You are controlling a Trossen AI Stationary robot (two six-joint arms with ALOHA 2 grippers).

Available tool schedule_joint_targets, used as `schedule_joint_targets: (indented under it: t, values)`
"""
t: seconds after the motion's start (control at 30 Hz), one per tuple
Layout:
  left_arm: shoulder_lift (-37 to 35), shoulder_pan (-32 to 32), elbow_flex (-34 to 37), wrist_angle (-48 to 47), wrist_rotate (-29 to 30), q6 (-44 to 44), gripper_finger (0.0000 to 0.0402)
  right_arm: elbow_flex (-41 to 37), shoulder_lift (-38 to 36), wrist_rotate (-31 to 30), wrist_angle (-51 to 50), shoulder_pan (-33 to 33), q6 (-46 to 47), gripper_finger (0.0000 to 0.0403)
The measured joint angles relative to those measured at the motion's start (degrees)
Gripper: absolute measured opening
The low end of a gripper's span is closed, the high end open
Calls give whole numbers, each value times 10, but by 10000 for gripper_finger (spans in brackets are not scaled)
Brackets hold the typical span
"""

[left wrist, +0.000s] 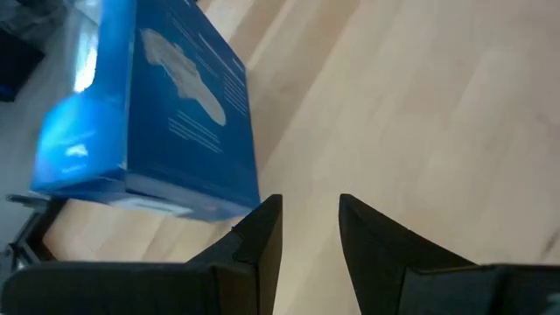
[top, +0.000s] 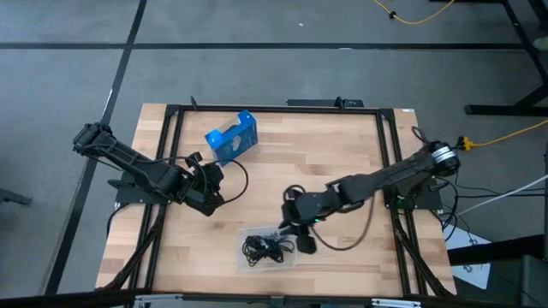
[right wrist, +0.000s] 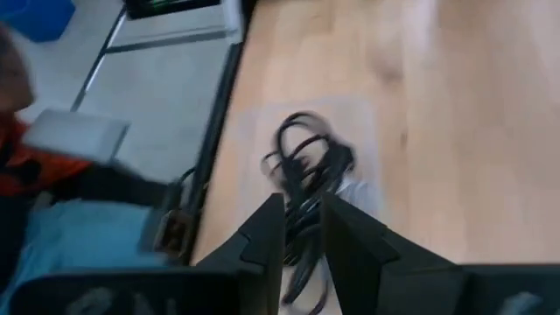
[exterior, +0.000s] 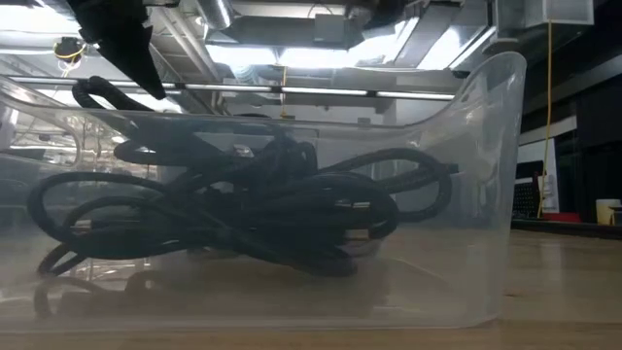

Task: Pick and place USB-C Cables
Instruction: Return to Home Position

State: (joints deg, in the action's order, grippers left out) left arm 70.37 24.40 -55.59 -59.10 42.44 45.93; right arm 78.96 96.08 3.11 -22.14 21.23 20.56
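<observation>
- High view: The clear tray [top: 241, 233] sits at 6 o'clock on the desk [top: 342, 154], with the USB-C cables [top: 265, 248] heaped inside it as one dark tangle. The heap's long axis runs 9-to-3, matching the tray's own length. The coils overlap, so no single cable shows a heading and the count cannot be read. The right arm [top: 377, 180] reaches in from 3 o'clock, and the right jaws hang just off the tray's 1 o'clock corner, judged a position clear of the load for withdrawal. The left arm [top: 137, 162] waits folded at 9 o'clock, its left jaws turned toward the blue box [top: 232, 137] at 11 o'clock.
- Low view: The cables [exterior: 262, 209] rest on the tray floor behind its clear wall [exterior: 481, 175], loops lying flat and spreading 9-to-3. No cable is seen lying outside the tray.
- Left wrist view: The fingers [left wrist: 262, 236] stand a modest gap apart over bare wood and grip nothing. The blue box [left wrist: 175, 114] lies beyond them at 10 o'clock.
- Right wrist view: The fingers [right wrist: 262, 236] are parted narrowly and empty. The cables [right wrist: 306, 162] lie below and beyond the gap, apart from the pads, so the load appears released.
</observation>
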Motion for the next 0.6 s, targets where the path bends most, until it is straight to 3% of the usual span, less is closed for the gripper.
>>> schedule_joint_targets:
  t: [0.2,0.4,0.6]
  values:
    - [0,0,0,-2,-57,0,108,0,-48,4,-43,17,-10,80]
    - [0,0,0,-1,-58,0,108,-5,-82,0,-89,49,44,80]
    - [-2,5,0,3,-75,-50,108,-5,-139,-184,-162,144,51,80]
